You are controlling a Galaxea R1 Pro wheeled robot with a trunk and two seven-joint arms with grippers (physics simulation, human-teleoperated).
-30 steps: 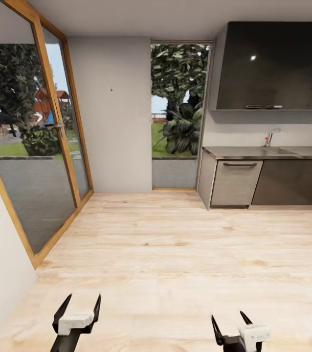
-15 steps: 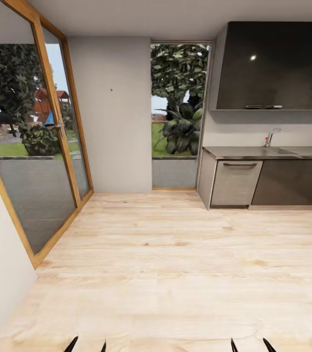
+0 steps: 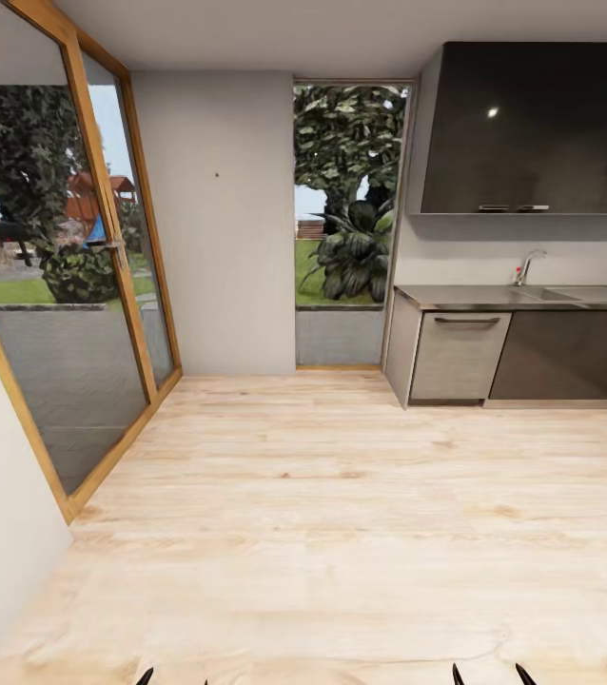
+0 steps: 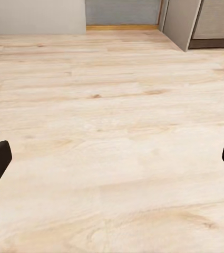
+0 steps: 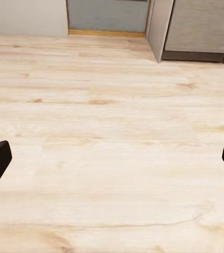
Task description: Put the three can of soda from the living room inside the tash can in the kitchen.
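Floor (image 3: pixel 342 495): pale wood planks, running from the glass door to the kitchen cabinets.
On the floor: the grey lower cabinets (image 3: pixel 460 354) stand on it.
Worktop (image 3: pixel 475 298): grey; something small and red, perhaps a bottle, by the tap.

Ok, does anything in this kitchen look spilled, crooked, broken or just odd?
Nothing stands out. The wood floor shows no spill, the grey lower cabinet is shut and square, and the counter and chrome tap look normal.
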